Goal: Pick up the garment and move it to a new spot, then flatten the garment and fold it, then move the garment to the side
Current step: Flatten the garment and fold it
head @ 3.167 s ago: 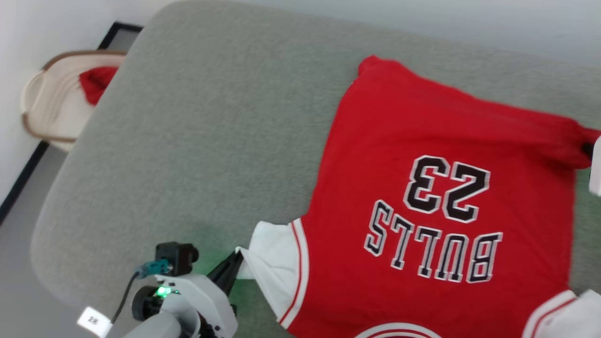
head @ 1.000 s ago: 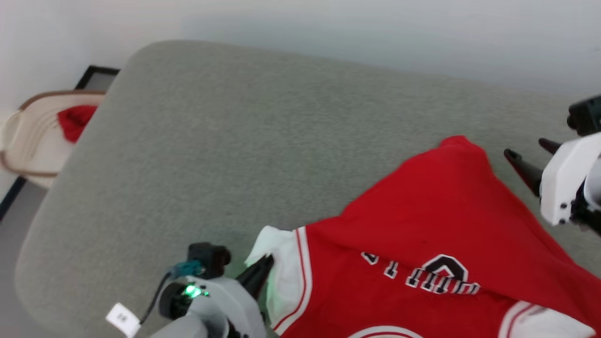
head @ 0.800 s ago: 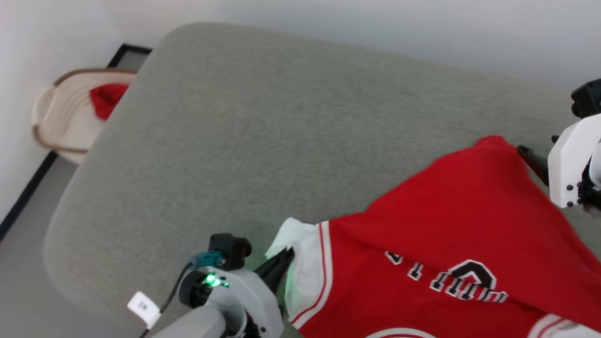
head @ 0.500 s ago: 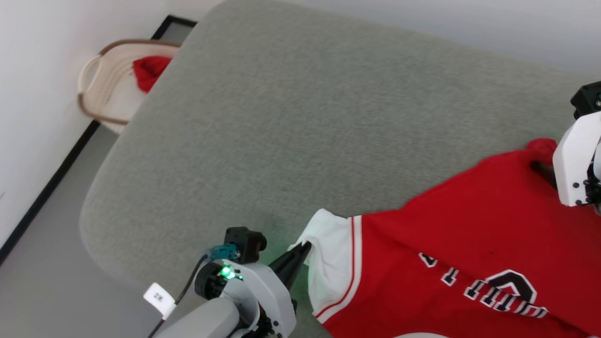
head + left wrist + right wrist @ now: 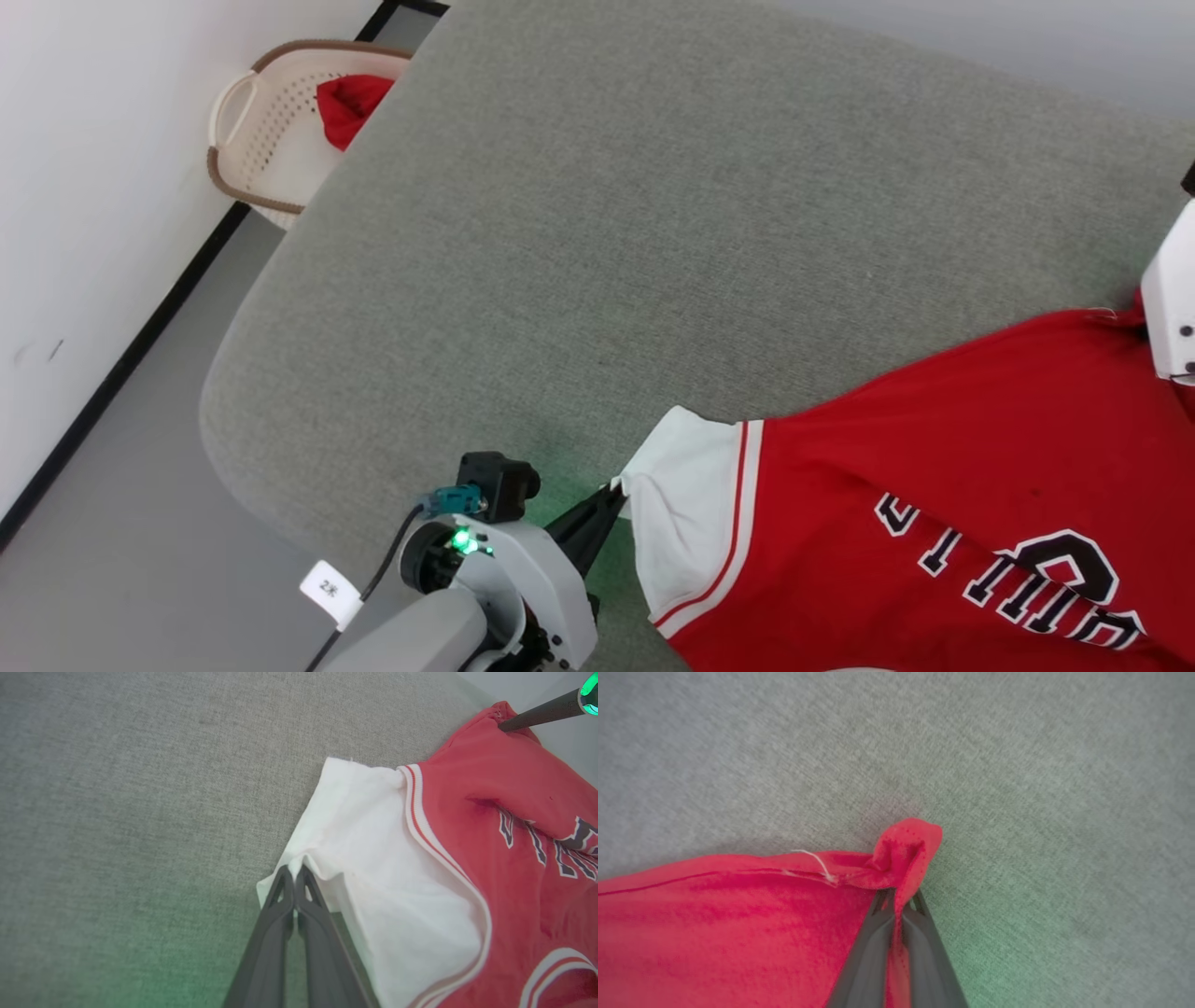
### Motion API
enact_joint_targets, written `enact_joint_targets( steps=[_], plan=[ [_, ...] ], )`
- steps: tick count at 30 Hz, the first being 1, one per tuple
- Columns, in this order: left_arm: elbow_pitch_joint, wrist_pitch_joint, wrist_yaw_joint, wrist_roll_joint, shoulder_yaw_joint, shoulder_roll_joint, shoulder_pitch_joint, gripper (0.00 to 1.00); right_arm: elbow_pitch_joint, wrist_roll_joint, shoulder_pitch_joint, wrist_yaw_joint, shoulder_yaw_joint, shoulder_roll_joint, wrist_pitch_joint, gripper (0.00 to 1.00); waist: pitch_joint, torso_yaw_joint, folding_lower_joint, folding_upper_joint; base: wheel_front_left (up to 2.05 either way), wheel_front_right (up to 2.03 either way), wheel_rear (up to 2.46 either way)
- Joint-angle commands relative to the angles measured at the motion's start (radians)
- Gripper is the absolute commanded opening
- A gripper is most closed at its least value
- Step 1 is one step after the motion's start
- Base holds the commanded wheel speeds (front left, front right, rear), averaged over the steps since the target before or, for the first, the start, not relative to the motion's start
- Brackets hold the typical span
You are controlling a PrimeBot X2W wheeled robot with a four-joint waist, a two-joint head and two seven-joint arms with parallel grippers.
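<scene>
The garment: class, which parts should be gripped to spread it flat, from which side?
The garment's outer corners, approached from outside: the white sleeve edge, held by the left gripper, and the red hem corner, held by the right gripper. Thin free edges; pulling apart should spread it.

Head looks down; 2 wrists close; share garment.
</scene>
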Motion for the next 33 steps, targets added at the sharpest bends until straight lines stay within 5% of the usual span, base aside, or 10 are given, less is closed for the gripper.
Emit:
enact_joint_targets(
  steps=[1, 9, 18, 26, 33],
  plan=[
    [0.009, -0.005, -0.008, -0.003, 0.003, -0.002, -0.008, 0.00, 0.048, -0.011, 0.047, -0.002, 0.019, 0.009, 0.014, 0.00, -0.003, -0.010, -0.0001, 0.0000, 0.00, 0.00, 0.00],
    [0.023, 0.020, -0.024, -0.024, 0.014, 0.030, -0.028, 0.00, 0.031, -0.006, -0.028, -0.002, 0.015, 0.040, -0.069, 0.00, -0.050, -0.061, -0.0001, 0.0000, 0.00, 0.00, 0.00],
    [-0.052, 0.112, -0.008, -0.043, 0.062, 0.169, -0.123, 0.00, 0.017, 0.008, -0.083, -0.002, -0.018, 0.073, -0.201, 0.00, -0.159, -0.151, -0.0001, 0.0000, 0.00, 0.00, 0.00],
    [-0.087, 0.267, -0.006, -0.031, 0.091, 0.285, -0.313, 0.00, 0.012, -0.029, -0.125, -0.002, -0.040, 0.104, -0.324, 0.00, -0.267, -0.225, -0.0001, 0.0000, 0.00, 0.00, 0.00],
    [-0.020, 0.360, -0.030, -0.039, 0.124, 0.306, -0.507, 0.00, -0.010, -0.057, -0.175, -0.002, -0.049, 0.161, -0.416, 0.00, -0.343, -0.300, -0.0001, 0.0000, 0.00, 0.00, 0.00]
  ],
)
